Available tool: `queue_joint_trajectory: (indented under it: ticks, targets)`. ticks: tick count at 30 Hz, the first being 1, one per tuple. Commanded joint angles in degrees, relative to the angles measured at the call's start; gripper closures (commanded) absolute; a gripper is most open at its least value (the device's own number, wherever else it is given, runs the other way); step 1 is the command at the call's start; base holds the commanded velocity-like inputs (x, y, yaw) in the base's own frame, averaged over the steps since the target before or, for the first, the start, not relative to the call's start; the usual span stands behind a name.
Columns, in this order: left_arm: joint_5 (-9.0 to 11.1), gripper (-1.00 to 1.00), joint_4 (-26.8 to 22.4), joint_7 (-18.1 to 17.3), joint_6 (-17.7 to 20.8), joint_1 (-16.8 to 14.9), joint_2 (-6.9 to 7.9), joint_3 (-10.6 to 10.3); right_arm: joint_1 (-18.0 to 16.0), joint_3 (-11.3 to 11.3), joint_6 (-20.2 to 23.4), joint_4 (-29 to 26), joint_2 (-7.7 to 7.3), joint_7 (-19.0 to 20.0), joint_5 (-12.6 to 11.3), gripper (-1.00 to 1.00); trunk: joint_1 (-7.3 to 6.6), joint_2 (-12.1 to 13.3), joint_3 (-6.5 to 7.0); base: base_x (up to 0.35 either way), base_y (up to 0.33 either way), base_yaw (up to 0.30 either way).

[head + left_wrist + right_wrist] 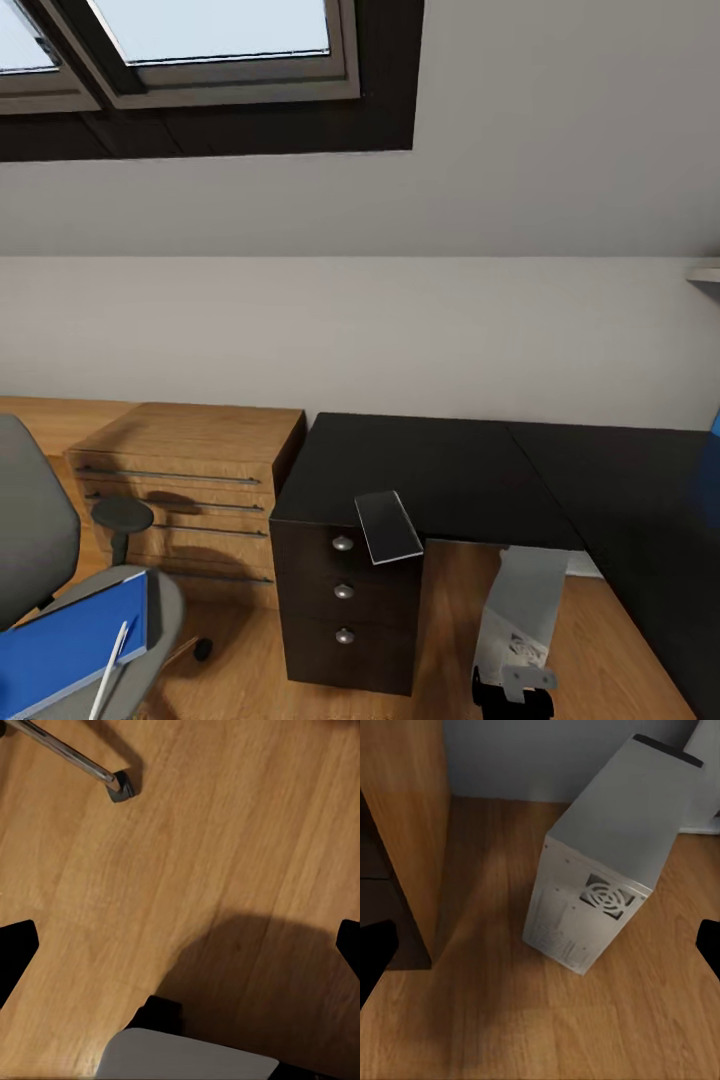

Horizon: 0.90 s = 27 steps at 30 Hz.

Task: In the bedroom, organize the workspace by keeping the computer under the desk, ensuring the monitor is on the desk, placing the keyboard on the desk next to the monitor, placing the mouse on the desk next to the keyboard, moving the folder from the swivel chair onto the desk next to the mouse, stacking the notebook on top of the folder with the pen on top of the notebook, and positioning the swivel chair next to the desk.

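Note:
The black-topped desk (450, 470) stands ahead, and the dark grey notebook (388, 527) lies at its front edge, partly overhanging above the drawer unit (345, 610). At the left is the grey swivel chair (35, 530). The blue folder (70, 640) rests on its seat with the white pen (110, 668) on top. The light grey computer (522, 605) (600, 870) stands on the floor under the desk. My right gripper (540, 952) (512, 692) is open, a little short of the computer's rear. My left gripper (180, 952) is open over bare floor. The keyboard and mouse are out of view.
A light wooden drawer chest (190, 480) stands between chair and desk against the wall. A chrome chair leg with its caster (112, 781) lies on the wood floor ahead of my left gripper. A brown panel (405, 832) stands beside the computer. The monitor's blue screen (715, 425) shows at the far right.

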Motion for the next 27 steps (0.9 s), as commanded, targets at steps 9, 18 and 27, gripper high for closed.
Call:
queue_joint_trajectory:
  ticks: [9,18,27]
  targets:
    - [0.68,-1.00,0.08,-0.11,-0.45,-0.05,0.00,-0.51,0.11,0.54,-0.63,0.11,0.28,-0.16,-0.36,-1.00,0.00,-0.04,-0.59,0.000,0.000,0.105]
    - [0.67,-1.00,0.14,-0.34,-0.44,-0.05,-0.06,-0.61,0.11,0.54,-0.63,0.11,0.35,-0.16,-0.38,-1.00,0.00,-0.04,-0.80,0.000,0.000,0.254]
    - [0.67,-1.00,0.15,-0.36,-0.41,-0.05,-0.06,-0.64,0.11,0.54,-0.63,0.11,0.35,-0.16,-0.38,-1.00,0.00,-0.04,-0.99,0.000,0.000,0.260]
